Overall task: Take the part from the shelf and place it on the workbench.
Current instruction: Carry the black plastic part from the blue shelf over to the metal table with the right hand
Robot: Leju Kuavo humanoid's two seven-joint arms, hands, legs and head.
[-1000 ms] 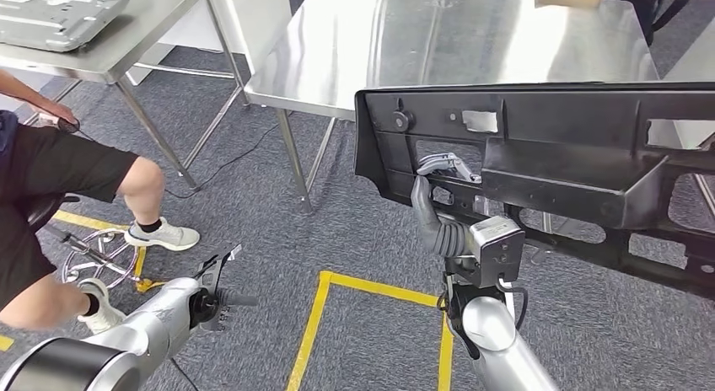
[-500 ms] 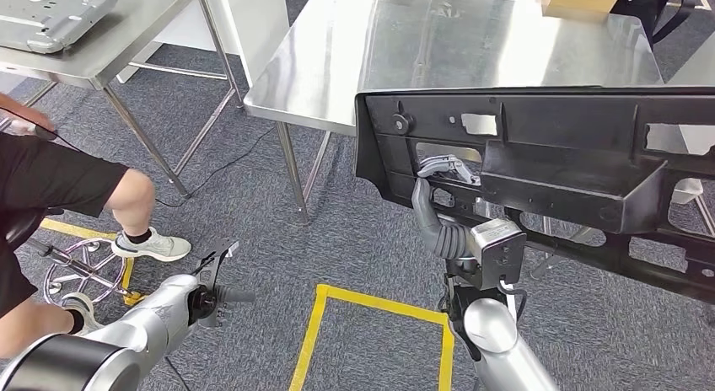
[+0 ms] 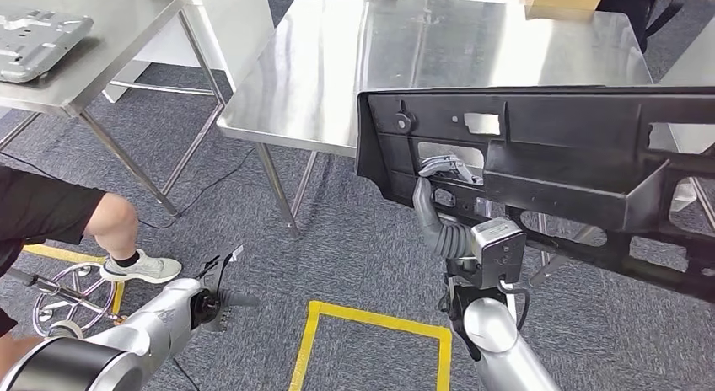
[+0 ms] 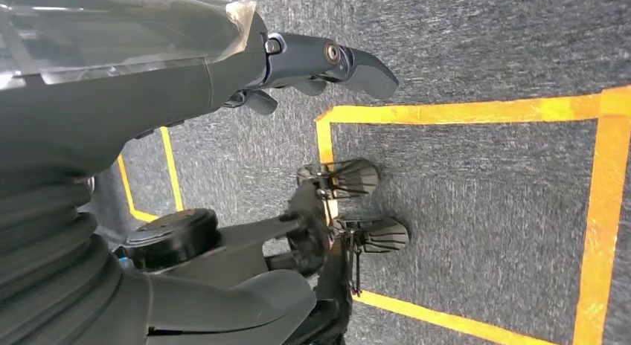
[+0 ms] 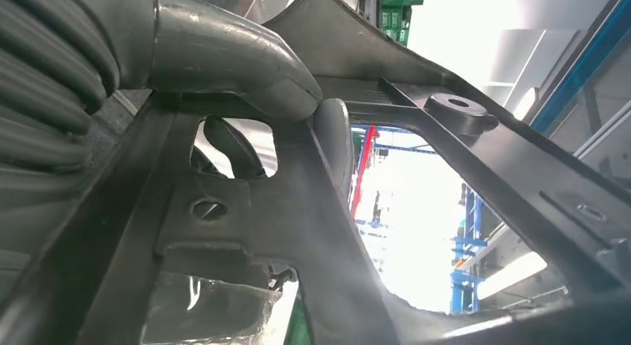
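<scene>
Holding the big black part [image 3: 548,163] up in front of the shiny bench [image 3: 405,62], the right hand [image 3: 443,201] (fingers hooked through a hole) probably needs to lower it next, while the left hand [image 3: 221,291] hangs empty.

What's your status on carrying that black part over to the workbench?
Right hand holds black part up, fingers hooked through an opening. Left hand low, holding nothing. Part not yet on steel workbench ahead. Seated person's leg off left.
</scene>
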